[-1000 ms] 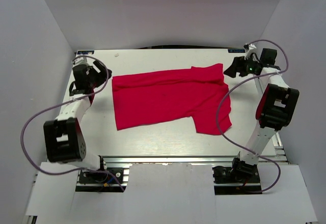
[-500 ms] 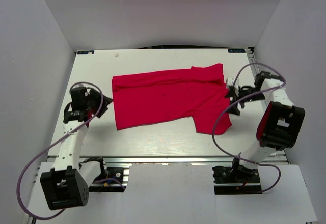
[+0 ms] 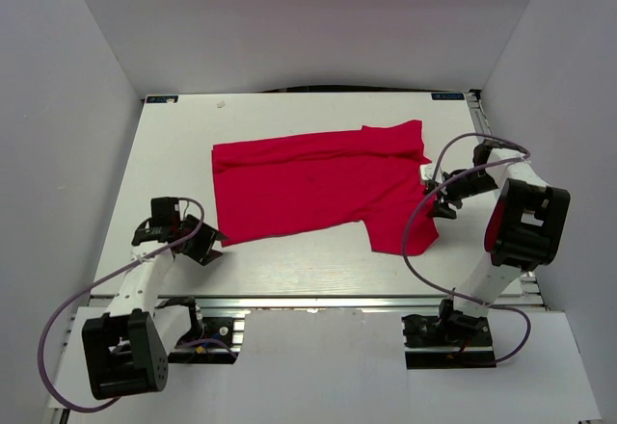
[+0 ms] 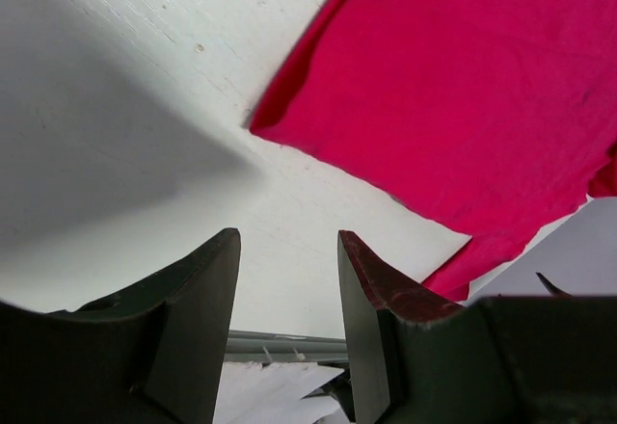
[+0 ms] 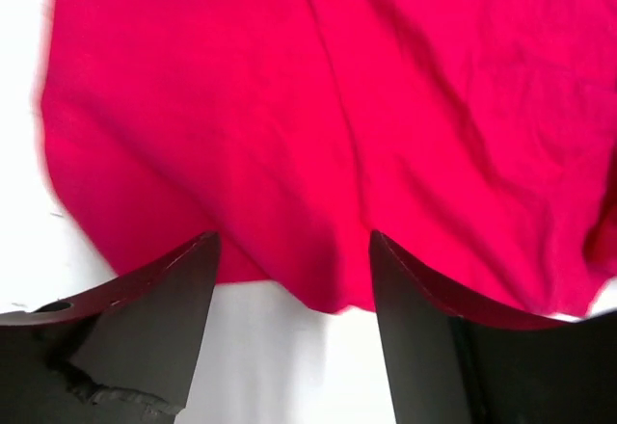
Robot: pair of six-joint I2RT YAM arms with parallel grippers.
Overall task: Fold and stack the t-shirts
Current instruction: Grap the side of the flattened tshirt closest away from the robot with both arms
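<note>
- The plain bright red short-sleeved cloth t-shirt (image 3: 308, 188) lies flat in the middle of the white table (image 3: 183, 145), its long side running left to right. One flap reaches toward the near edge on the right.
- It looks like a light, limp, thin fabric. It will likely sag, drag and crease when lifted, and a one-sided pull would skew it. It is neither fragile nor slippery, so a firm pinch should hold.
- Good holds, I judge, are the near-left corner (image 4: 258, 125) and the right-hand edge, pinched low against the table so only the intended layer comes up.
- The left end effector (image 3: 205, 244) sits just beside that near-left corner, apart from the cloth. Its fingers are spread with only bare table between them.
- The right end effector (image 3: 436, 193) is at the shirt's right edge. Its fingers (image 5: 154, 308) are parted and frame red cloth in the wrist view, grasping nothing. Whether they touch the fabric I cannot tell.
- Bare table lies on every side of the shirt, widest at the left, which gives room to fold over.
- The tall pale side walls (image 3: 77, 106) stand close to both arms, and the metal rail (image 3: 318, 301) bounds the near edge.
</note>
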